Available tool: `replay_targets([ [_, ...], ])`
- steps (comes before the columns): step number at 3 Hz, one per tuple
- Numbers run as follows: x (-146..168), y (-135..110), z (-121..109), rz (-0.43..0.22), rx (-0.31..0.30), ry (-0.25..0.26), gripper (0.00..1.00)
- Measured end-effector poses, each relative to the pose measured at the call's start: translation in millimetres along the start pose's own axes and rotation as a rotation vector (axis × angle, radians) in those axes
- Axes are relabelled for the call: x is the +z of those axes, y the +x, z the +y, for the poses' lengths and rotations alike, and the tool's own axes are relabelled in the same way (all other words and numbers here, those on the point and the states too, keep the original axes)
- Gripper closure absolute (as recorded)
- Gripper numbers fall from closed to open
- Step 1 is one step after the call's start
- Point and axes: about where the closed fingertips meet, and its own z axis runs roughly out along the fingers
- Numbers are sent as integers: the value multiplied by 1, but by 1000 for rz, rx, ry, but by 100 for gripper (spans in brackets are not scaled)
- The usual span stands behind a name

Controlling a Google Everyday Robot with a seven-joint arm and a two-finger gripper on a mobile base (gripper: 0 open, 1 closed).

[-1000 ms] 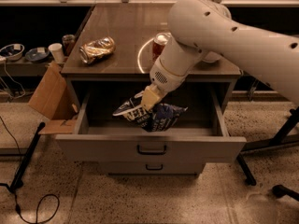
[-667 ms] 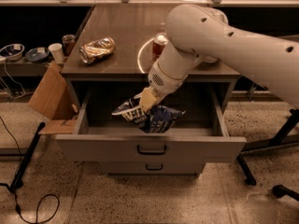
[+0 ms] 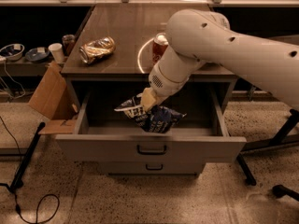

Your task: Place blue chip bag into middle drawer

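Because it is thin foil around mostly air, the crumpled dark navy chip bag (image 3: 156, 118) with white patches should be very light, soft and slippery, and its contents fragile. A pinch on the crimped top edge looks the sound hold, not a squeeze on the belly.

In the camera view, the robot's beige two-finger hand (image 3: 148, 99) sits below the front edge of the brown tabletop (image 3: 121, 27), about midway along, letting go of the bag's raised upper-left flap. The bag hangs low inside the open wide grey-beige top drawer (image 3: 149, 146); I cannot tell if its lower end touches the floor. A crushed gold-brown can (image 3: 96, 49) lies toward the tabletop's left edge, and a red soda can (image 3: 160, 45) stands by the front edge.

Against the picture a second ago, hand and bag have hardly moved, while the white arm's (image 3: 224, 41) bulky elbow has shifted slightly lower.
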Motion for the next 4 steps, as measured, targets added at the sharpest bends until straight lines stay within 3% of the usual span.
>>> replay_targets([
  [2, -7, 3, -5, -32, 67, 54, 6],
  [3, -11, 6, -7, -46, 104, 86, 0],
  [4, -11, 6, -7, -46, 104, 86, 0],
])
